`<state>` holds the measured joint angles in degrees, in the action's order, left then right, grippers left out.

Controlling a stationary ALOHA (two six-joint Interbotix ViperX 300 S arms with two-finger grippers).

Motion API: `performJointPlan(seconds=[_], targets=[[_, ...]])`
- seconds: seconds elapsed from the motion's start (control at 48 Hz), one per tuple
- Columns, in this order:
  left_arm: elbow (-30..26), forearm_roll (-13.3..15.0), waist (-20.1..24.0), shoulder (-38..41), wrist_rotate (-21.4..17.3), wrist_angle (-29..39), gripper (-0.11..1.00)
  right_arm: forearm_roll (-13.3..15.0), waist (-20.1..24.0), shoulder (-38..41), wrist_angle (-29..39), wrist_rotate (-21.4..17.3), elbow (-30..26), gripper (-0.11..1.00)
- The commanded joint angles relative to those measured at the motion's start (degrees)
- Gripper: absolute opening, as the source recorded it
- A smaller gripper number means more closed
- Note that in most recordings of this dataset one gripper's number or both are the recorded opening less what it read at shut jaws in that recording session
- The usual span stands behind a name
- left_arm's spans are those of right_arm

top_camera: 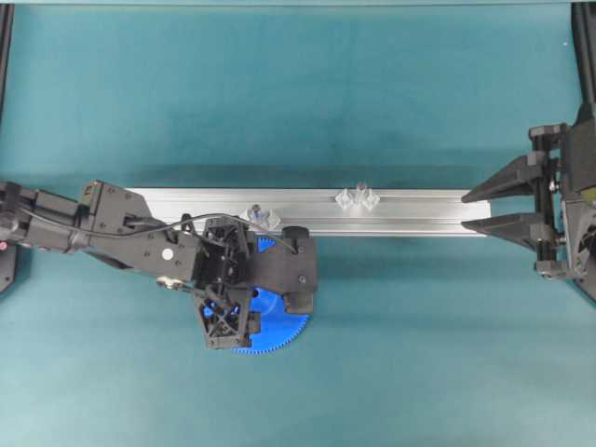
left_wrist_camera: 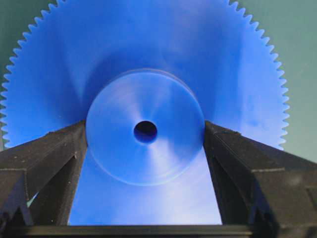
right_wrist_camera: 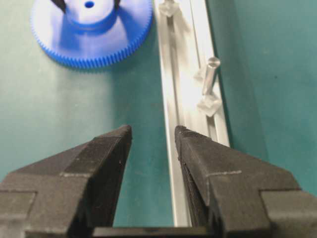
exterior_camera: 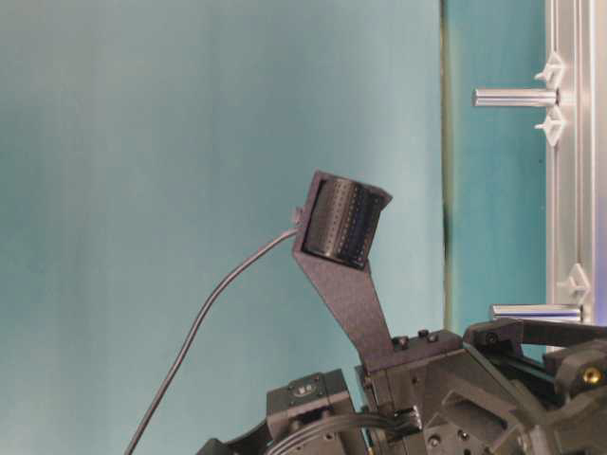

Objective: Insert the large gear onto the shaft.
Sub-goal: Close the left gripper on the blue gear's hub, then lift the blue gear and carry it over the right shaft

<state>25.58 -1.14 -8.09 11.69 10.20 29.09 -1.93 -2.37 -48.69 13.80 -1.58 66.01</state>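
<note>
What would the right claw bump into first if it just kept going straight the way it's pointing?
Probably the green table mat. The open right gripper aims between the large gear and the aluminium rail, nearer the rail; depth is hard to judge.

Seen sideways, rotated a quarter turn. Teal counter at right, carrying a silver aluminium rail along the right edge. Two shiny pins standing off the rail: upper pin between two translucent mounts, lower shaft close above black arm hardware. Ribbed black camera on a bracket, cable trailing down-left.
</note>
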Motion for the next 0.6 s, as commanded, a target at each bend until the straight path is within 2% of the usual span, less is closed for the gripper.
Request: performJointPlan(seconds=[0.0, 0.584], targets=[[0.35, 0.18, 0.26, -0.09, 0.0, -0.79, 0.8, -0.09, 0.35, 0.09, -0.35, -0.53, -0.7, 0.49], [-0.09, 0.0, 0.26, -4.83, -3.43, -2.37, 0.8, -0.18, 0.44, 0.09, -0.79, -3.16, -0.09, 0.49]])
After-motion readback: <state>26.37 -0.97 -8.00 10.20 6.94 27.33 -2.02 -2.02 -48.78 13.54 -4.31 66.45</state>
